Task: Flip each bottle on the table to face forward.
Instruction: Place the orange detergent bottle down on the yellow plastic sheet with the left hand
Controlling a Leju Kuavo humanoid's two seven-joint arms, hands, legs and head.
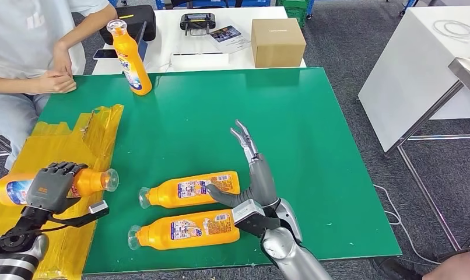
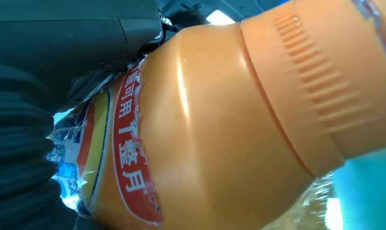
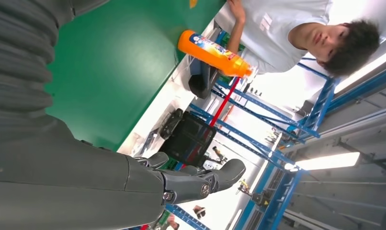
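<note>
Gripping the bottle [image 1: 23, 188] held in the air at 8 o'clock above the desk [image 1: 180, 111], the left hand [image 1: 51, 185] risks it slipping onto yellow film [image 1: 93, 134], while the right hand [image 1: 253, 186], fingers spread and empty, could nudge two lying bottles [image 1: 189, 189].

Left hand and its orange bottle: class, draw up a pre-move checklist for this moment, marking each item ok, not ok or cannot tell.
1. Left hand wraps the held bottle: ok.
2. Held bottle's label faces forward: cannot tell; the hand covers part of it.
3. Right hand open, holding nothing: ok.
4. Two lying bottles, upper and lower, apart from each other: ok.
5. Standing bottle upright near the person: ok.
6. Yellow sheet lies flat: not ok, it is crumpled.
</note>
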